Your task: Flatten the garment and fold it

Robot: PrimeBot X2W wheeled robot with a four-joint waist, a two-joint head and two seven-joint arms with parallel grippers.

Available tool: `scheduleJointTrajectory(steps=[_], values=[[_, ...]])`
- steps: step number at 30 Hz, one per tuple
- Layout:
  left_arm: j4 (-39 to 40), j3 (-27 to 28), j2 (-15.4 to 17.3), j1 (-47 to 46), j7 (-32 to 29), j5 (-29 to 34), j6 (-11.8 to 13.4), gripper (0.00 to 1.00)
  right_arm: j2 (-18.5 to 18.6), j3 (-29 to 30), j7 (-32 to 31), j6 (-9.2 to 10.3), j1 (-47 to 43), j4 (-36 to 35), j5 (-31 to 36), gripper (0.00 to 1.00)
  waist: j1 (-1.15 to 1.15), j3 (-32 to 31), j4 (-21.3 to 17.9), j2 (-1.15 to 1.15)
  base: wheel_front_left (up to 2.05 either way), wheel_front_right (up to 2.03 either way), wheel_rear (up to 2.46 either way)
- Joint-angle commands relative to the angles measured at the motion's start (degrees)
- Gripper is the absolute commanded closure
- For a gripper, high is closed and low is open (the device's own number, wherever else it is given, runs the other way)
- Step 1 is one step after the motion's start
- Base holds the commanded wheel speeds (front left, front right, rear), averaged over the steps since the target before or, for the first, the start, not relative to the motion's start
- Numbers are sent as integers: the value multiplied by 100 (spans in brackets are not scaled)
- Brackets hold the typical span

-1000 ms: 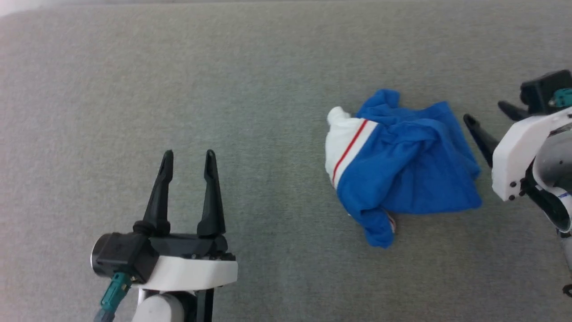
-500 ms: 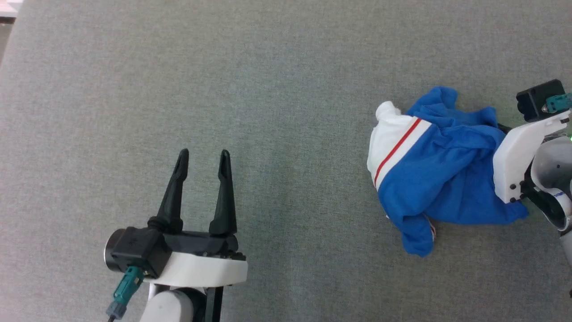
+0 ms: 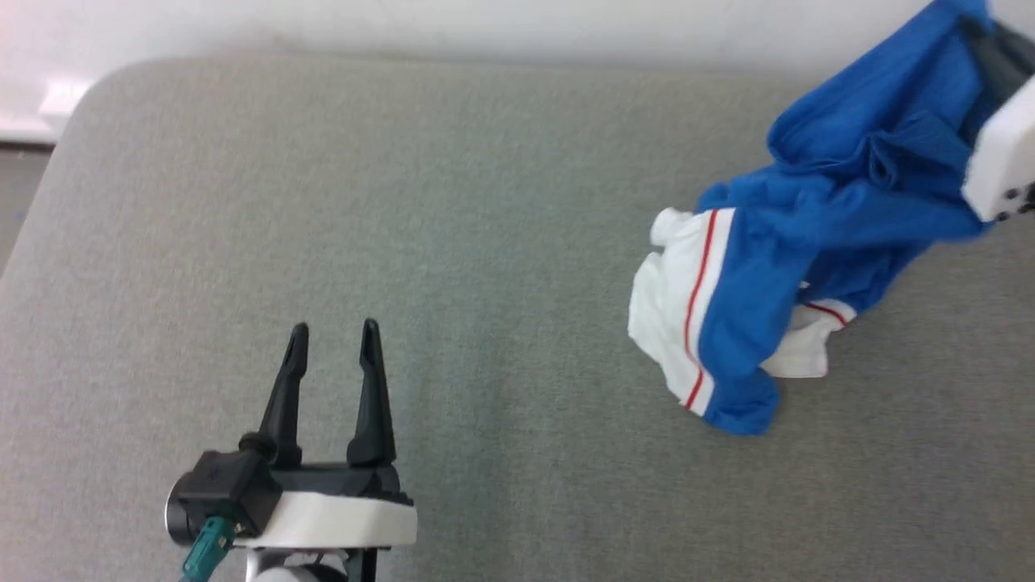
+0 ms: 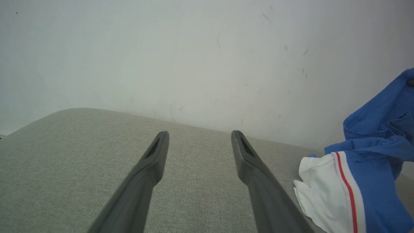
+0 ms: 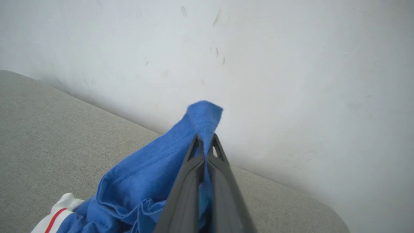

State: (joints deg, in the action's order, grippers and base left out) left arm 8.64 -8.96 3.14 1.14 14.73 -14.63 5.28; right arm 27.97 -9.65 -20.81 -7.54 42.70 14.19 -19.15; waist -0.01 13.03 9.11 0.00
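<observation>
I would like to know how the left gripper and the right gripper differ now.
The left gripper is open; the right gripper is shut. The left gripper holds nothing; the right gripper pinches a blue edge of the garment. The left gripper hangs low over the grey surface; the right gripper sits higher, near the wall. Both have two long dark fingers.

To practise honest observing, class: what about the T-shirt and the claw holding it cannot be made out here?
- Right claw: head view, fingertips hidden by the T-shirt and the frame's corner.
- T-shirt neckline: head view, buried in bunched folds.
- T-shirt's held end: left wrist view, cut off by the right edge.
</observation>
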Motion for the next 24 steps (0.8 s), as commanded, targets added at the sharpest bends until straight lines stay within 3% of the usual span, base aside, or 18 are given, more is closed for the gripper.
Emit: scheduleJointTrajectory(steps=[1,5,8,14,19,20,21,24], values=[[15,32,-25,48,27,-19,9,0,53,36,48,5,-118,-43,42,100,1,-390,-358,0,0,0,0],[57,105,-25,209,27,8,-24,0,167,570,79,5,-1016,-421,74,100,1,-391,-495,0,0,0,0],[66,142,-25,263,27,56,-69,0,46,1201,37,5,-2032,-719,87,100,1,-326,-593,0,0,0,0],[10,105,-26,214,27,91,-134,0,-665,2479,-60,5,-4290,-1199,374,100,1,-241,-671,0,0,0,0],[-115,97,-26,226,27,79,-178,0,-1157,2703,-99,5,-5264,-1087,683,100,1,-321,-766,0,0,0,0],[-140,100,-26,235,27,78,-186,0,-1189,2689,-76,5,-5306,-1035,767,69,1,-353,-782,0,0,0,0],[-164,100,-26,238,27,84,-201,0,-1203,2670,-12,5,-5295,-1007,850,0,1,-379,-793,0,0,0,0],[-242,102,-26,238,27,98,-239,0,-1248,2598,187,5,-5022,-1032,942,0,1,-482,-808,0,0,0,0]])
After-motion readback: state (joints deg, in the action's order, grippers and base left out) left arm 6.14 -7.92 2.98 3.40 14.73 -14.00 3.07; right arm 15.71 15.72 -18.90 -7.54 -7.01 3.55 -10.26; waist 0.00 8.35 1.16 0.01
